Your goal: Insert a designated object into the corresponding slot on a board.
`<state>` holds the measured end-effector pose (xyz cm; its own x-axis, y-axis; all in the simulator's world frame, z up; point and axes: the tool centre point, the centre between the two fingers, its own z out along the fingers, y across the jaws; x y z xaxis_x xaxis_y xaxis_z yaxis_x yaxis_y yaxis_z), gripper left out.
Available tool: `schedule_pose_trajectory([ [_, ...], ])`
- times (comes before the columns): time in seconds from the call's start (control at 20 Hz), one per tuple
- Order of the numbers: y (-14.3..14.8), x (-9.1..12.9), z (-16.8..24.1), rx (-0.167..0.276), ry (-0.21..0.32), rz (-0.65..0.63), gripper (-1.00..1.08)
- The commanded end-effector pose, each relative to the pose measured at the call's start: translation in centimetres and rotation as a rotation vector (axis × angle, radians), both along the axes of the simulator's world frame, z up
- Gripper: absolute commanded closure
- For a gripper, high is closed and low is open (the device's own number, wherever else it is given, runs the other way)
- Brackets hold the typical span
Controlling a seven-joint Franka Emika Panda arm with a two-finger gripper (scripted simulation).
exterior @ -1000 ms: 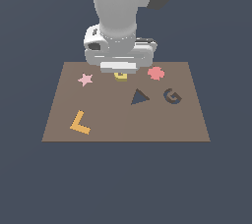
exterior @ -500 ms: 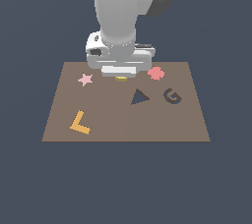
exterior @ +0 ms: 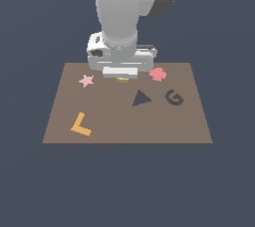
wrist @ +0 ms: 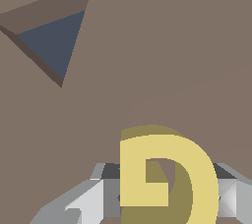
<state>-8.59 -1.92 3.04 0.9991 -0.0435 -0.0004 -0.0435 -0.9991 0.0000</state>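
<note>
Gripper [wrist: 162,193] straddles one yellow G [wrist: 165,174]; grip unclear; board [exterior: 124,126] has two recesses.

Flat, even simulator light, moderately dim, with no glare. The exterior view is soft and slightly blurred; the board [exterior: 127,121] shows no clear cast shadows. In the wrist view, edges are crisp, and the triangular recess [wrist: 51,36] has darker walls toward 12 o'clock
</note>
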Motion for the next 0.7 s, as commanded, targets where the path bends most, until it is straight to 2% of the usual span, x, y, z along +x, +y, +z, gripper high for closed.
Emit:
schedule_pose_trajectory([
  [0.0,0.0,0.0,0.0,0.000,0.000,0.000,1.08],
  [0.3,0.5,0.5,0.0,0.000,0.000,0.023,1.08],
  [0.65,3.0,2.8,0.2,-0.001,0.000,0.134,1.08],
])
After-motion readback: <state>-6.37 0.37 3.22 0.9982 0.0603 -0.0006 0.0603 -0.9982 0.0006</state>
